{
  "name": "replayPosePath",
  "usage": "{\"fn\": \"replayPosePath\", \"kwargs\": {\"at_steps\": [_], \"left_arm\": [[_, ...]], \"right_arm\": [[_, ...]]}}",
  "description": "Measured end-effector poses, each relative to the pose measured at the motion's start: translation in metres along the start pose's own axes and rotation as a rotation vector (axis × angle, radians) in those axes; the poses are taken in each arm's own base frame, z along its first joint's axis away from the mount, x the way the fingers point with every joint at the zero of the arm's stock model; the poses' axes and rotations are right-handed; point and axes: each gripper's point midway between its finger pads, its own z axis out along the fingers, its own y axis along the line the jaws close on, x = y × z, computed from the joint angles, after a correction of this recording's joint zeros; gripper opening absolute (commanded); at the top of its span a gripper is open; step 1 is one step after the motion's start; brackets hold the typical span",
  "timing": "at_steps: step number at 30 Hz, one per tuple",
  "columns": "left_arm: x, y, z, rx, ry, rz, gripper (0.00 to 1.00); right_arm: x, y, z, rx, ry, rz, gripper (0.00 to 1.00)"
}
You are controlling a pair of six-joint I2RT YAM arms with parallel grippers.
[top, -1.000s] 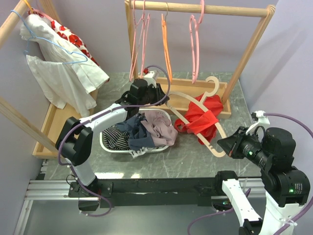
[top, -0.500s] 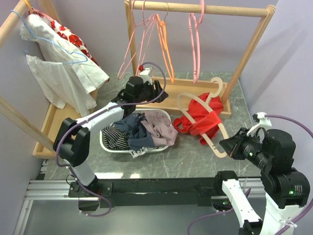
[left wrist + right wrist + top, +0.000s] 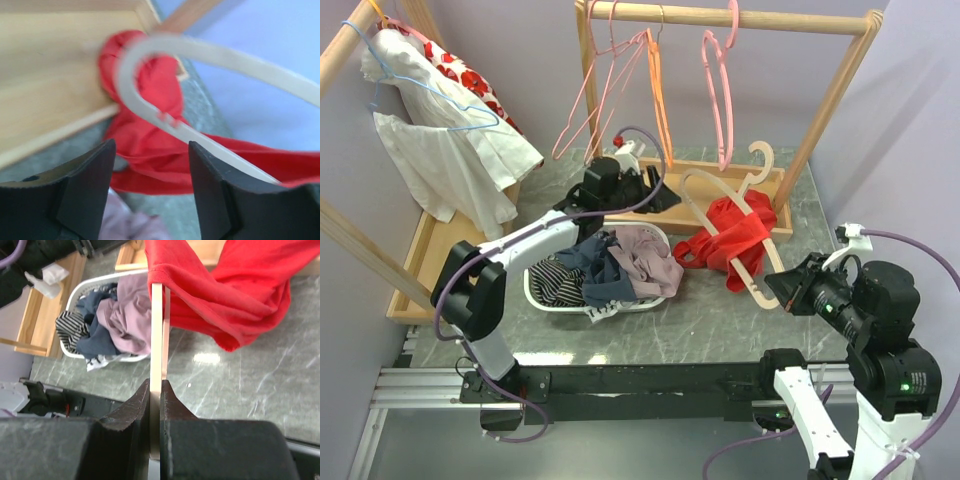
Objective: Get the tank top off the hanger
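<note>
The red tank top (image 3: 735,235) hangs bunched on a cream hanger (image 3: 715,182) that is lifted off the table and tilted. My right gripper (image 3: 775,288) is shut on the hanger's lower end; in the right wrist view the hanger (image 3: 156,330) runs straight up from the right gripper (image 3: 156,387) into the tank top (image 3: 225,290). My left gripper (image 3: 670,196) stands open just left of the hanger's curved arm. In the left wrist view the left gripper (image 3: 150,150) holds nothing, with the tank top (image 3: 150,125) and hanger (image 3: 210,52) beyond its fingers.
A white basket (image 3: 532,290) full of clothes sits in front of the left arm. Behind stands a wooden rack (image 3: 740,18) with pink hangers (image 3: 720,80) and an orange hanger (image 3: 660,100) over its wooden tray (image 3: 700,168). A white dress (image 3: 450,140) hangs far left.
The left gripper has opened and shifted slightly right. The right gripper still holds the hanger and tank top off the table. The pink and orange hangers on the rail have swung.
</note>
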Motion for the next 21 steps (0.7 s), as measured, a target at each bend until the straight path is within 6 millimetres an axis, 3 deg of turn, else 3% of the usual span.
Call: {"fn": "replayPosePath", "kwargs": {"at_steps": [2,7,12,16,21], "left_arm": [[0.013,-0.02,0.002,0.028,0.026,-0.032,0.79],[0.035,-0.059,0.005,0.088,0.071,-0.102,0.8],[0.028,-0.064,0.006,0.092,0.048,-0.177,0.81],[0.008,-0.067,0.009,0.092,-0.02,-0.227,0.83],[-0.001,-0.068,0.018,0.107,-0.063,-0.29,0.73]], "right_arm": [[-0.002,-0.001,0.005,-0.003,-0.013,-0.004,0.0],[-0.009,0.001,0.014,-0.04,-0.063,-0.022,0.0],[-0.009,0.008,0.012,-0.087,-0.088,-0.039,0.0],[-0.006,0.013,0.009,-0.119,-0.088,-0.05,0.0],[-0.003,0.016,0.008,-0.142,-0.084,-0.071,0.0]]}}
